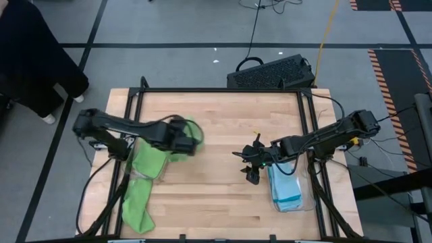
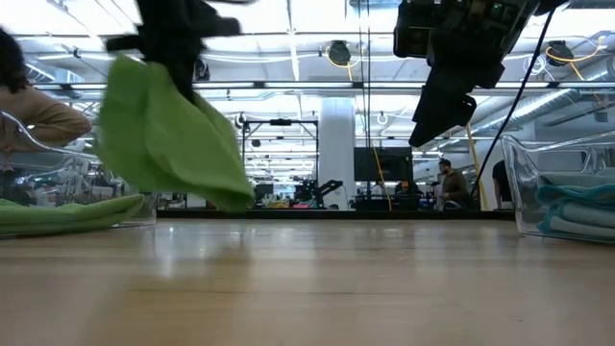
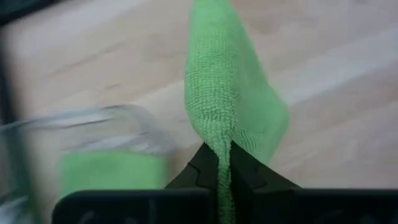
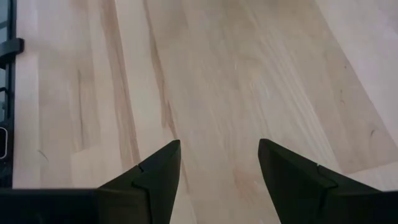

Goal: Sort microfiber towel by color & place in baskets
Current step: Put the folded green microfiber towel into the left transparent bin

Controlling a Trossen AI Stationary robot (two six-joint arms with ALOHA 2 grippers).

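Note:
My left gripper is shut on a lime green microfiber towel, which hangs in the air over the table's left half. More green towel lies in the clear left basket, and another green piece lies toward the near edge. Light blue towels lie in the clear right basket. My right gripper is open over bare wood beside that basket, with nothing between its fingers. My left gripper pinches a bunched fold of the green towel between its two fingers. The fingers slant down from the table's left side. The towel hangs slack below them, lifted clear of the table.
A black perforated crate stands just beyond the table's far edge. A dark frame runs around the tabletop. Bare wood lies between the two baskets. A person sits beyond the table at the left.

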